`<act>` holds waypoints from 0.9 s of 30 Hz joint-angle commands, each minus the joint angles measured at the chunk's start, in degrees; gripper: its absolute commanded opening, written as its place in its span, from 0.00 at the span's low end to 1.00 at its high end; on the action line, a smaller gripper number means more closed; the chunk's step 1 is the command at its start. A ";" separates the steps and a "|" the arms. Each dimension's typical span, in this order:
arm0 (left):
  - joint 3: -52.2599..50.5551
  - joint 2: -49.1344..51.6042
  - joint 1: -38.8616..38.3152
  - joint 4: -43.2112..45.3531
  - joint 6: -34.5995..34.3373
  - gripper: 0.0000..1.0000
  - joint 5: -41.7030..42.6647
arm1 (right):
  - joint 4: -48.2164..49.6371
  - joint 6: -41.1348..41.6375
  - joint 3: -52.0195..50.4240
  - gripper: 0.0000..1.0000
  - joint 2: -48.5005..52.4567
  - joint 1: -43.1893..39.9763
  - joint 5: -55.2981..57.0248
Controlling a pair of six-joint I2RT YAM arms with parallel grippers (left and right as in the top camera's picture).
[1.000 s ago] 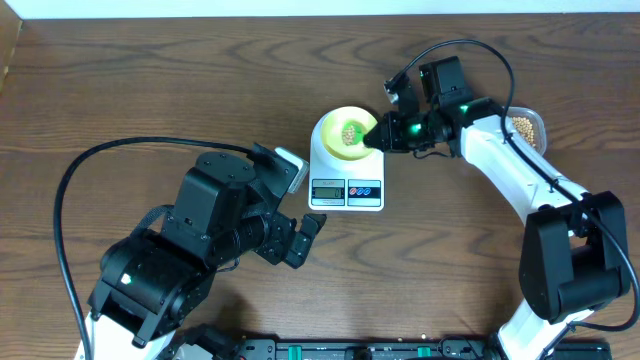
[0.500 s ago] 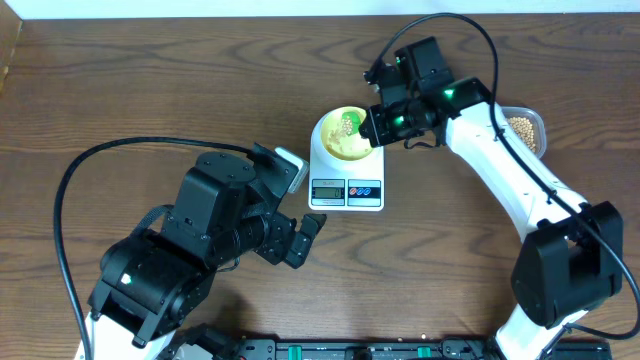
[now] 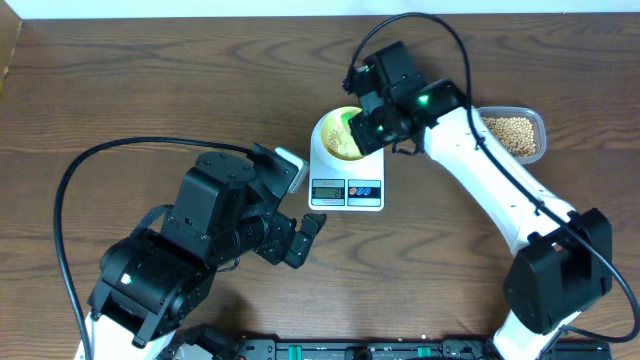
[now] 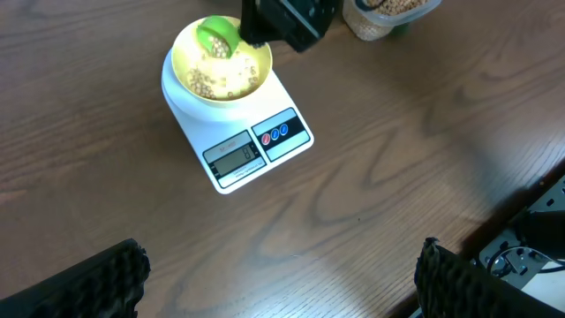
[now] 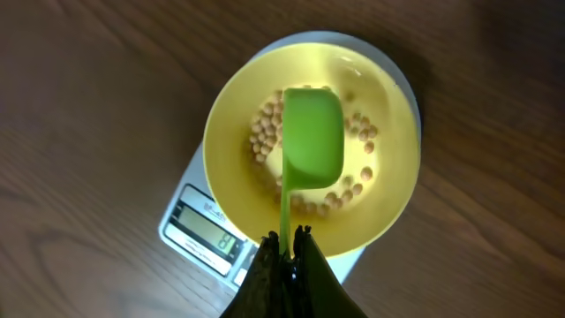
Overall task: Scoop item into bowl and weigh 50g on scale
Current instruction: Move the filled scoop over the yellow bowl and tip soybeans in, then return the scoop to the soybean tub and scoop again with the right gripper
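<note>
Overhead: white rounded-rectangular digital scale [image 3: 346,185] sits mid-worktop, toward the far edge. Its grey LCD [image 3: 327,190] and red and blue buttons [image 3: 364,189] face the near edge. Small round pale yellow bowl [image 3: 322,135] sits on its platform. Right gripper [image 3: 363,127] hangs over the bowl's right rim, with a bright green plastic scoop [image 3: 344,120] showing at its tip. Clear rounded-rectangular plastic container [image 3: 541,128] near the far right corner holds small round tan beans [image 3: 510,135]. Left gripper [image 3: 303,235] is near the middle, left of centre, by the scale's near left corner.

Left wrist: both left finger pads [image 4: 115,278] sit at the frame's bottom corners, wide apart, with only bare wooden worktop [image 4: 371,177] between them. The jaws are spread and hold nothing. Scale, bowl and scoop are toward the far edge, with a loose layer of beans in the bowl.

Right wrist: right jaws are clamped on the scoop's thin handle. The scoop cup hangs over the bowl's middle, above the beans, which are scattered across the bowl floor around and under the cup. Bowl is centred on the scale platform. LCD is lit, but I can't read the digits.
</note>
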 commanded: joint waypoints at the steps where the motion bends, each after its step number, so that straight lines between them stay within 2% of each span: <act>1: 0.33 -0.02 0.15 0.00 0.79 0.99 -0.35 | -0.94 -3.58 2.56 0.01 -0.13 2.16 6.47; 8: 0.33 -0.02 0.15 0.00 0.79 0.98 -0.35 | -2.27 -5.22 4.00 0.01 -0.13 4.07 11.26; 22: 0.33 -0.02 0.15 0.00 0.79 0.99 -0.35 | -3.17 -5.81 7.28 0.01 -0.81 4.15 13.73; 26: 0.33 -0.02 0.15 0.00 0.79 0.99 -0.35 | -5.11 -3.26 11.02 0.01 -3.39 3.56 25.38; 27: 0.33 -0.02 0.15 0.00 0.79 0.99 -0.35 | -8.46 -1.11 12.31 0.01 -4.20 2.40 29.77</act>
